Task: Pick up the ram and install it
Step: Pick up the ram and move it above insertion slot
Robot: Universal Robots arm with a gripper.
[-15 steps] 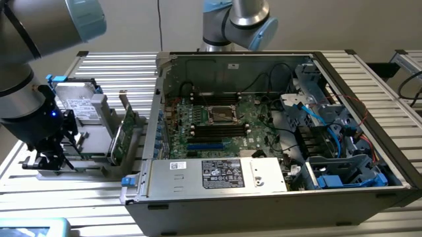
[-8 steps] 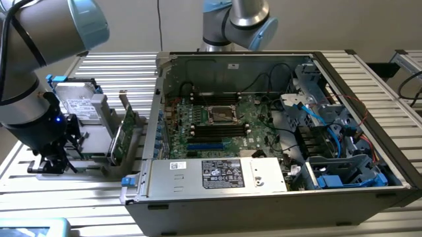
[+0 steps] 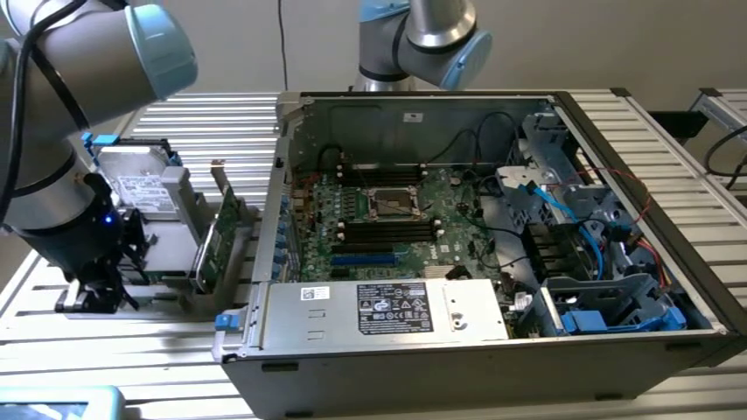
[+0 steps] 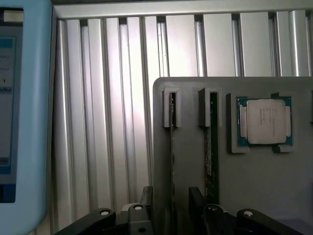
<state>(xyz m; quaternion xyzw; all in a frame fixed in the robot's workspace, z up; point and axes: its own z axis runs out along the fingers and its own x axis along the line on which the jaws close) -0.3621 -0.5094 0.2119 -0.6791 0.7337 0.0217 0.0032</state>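
Observed pincer (image 4: 171, 198) standing wide, jaws either side of the edge-on ram (image 4: 172, 147) in the gray holder (image 4: 195, 98). Noted second stick (image 4: 211, 147) and processor chip (image 4: 264, 121) beside it.

slatted metal table (image 3: 210, 114) carries open computer case (image 3: 467, 372), grey parts holder (image 4: 269, 191).

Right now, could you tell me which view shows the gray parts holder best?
The wrist view: the gray parts holder faces the camera, with two ram sticks edge-on in its slots and the processor. The exterior view shows the holder at that view's left, partly behind the arm, holding an expansion card.
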